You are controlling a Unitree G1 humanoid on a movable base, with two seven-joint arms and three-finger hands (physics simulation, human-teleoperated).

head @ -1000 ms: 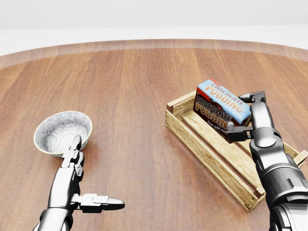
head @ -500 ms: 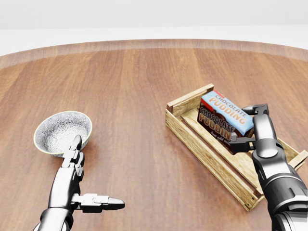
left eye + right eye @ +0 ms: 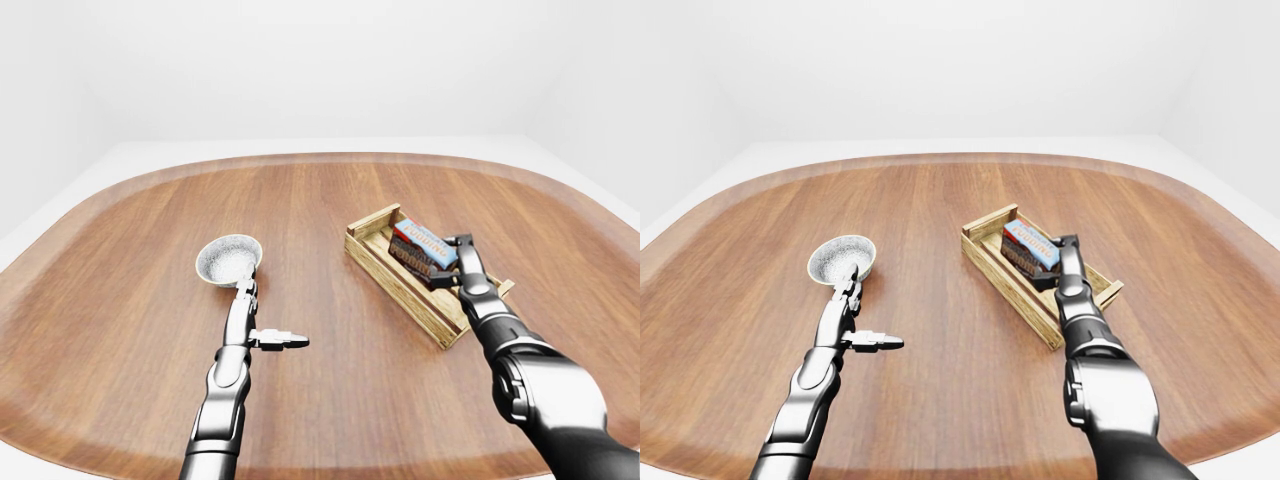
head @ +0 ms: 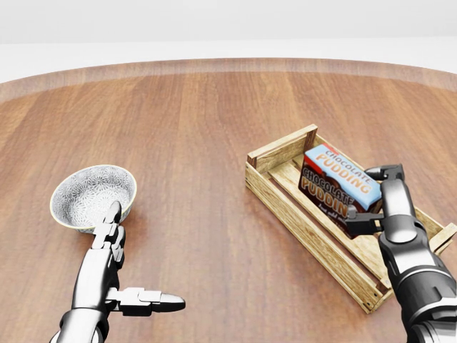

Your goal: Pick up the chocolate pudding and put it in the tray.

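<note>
right hand [image 4: 375, 200] gripping chocolate pudding [image 4: 335, 184] by its right end | held lengthwise just above tray [image 4: 300, 218] | left hand [image 4: 114, 286] idling open, well apart

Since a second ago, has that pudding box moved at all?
Yes. The pudding box, held by the right hand, has sunk down and rightward toward the tray in the head view.

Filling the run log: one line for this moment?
right hand: shut on pudding box | box: low over tray | left hand: open, idle
</note>
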